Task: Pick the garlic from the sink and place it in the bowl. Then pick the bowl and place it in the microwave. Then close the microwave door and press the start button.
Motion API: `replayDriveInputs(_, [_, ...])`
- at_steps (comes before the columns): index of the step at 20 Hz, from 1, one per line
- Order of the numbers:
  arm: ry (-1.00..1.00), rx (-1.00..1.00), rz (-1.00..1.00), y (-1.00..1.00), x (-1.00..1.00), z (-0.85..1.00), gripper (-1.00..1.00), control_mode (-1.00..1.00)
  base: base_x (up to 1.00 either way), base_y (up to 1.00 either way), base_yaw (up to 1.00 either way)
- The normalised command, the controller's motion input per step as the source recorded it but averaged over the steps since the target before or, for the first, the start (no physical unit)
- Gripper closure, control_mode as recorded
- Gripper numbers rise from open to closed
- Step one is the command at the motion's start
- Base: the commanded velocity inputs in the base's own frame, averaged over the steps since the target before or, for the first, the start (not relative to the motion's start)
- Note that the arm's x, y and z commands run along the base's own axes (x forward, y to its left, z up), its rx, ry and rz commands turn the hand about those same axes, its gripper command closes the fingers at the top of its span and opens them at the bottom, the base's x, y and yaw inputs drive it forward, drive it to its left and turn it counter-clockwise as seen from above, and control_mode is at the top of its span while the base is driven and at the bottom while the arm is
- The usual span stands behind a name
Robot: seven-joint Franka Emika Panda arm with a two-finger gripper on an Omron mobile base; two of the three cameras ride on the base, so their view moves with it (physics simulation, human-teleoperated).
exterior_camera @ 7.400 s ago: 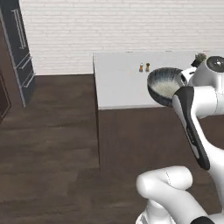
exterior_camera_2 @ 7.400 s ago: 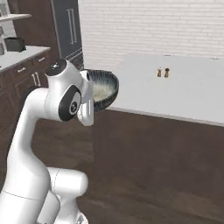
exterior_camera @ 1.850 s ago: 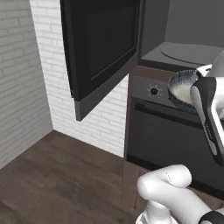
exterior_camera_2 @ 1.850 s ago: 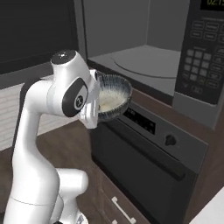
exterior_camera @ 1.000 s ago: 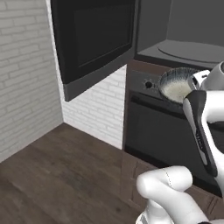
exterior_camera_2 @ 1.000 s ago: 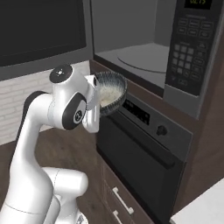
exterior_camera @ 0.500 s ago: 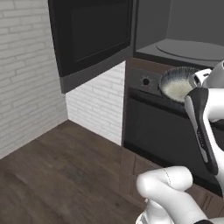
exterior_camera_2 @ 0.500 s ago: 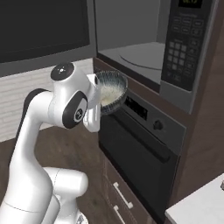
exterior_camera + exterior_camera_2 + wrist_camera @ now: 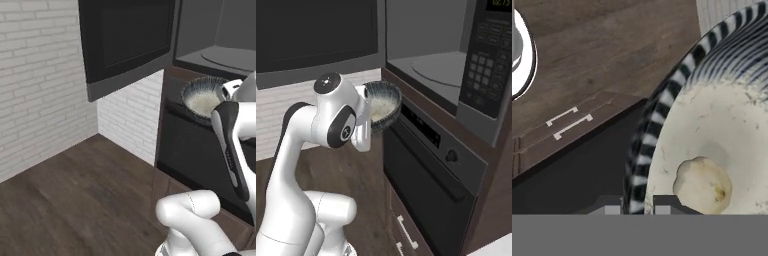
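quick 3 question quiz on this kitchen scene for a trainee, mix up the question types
1. True or false: the garlic lies inside the bowl.
2. Multiple choice: the microwave door is A) shut, B) swung open, C) missing.
3. Short answer: where do the fingers of the end effector sit on the bowl?

Key
1. True. The pale bulb rests on the whitish inside.
2. B. It stands open, and the grey cavity of the microwave with its turntable is exposed.
3. One on each side of the striped rim, shut on it; the bowl is held up in front of the oven.
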Motion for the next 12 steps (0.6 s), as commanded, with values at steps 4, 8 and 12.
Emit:
replayDriveInputs(4, [0.0, 0.0, 0.0, 0.0, 0.0, 0.0, 1.0, 1.0, 0.36, 0.04, 0.02])
replayDriveInputs(8, [0.0, 0.0, 0.0, 0.0, 0.0, 0.0, 1.0, 1.0, 0.26, 0.38, -0.02])
replayDriveInputs(12, [0.0, 0.0, 0.0, 0.0, 0.0, 0.0, 1.0, 1.0, 0.59, 0.28, -0.02])
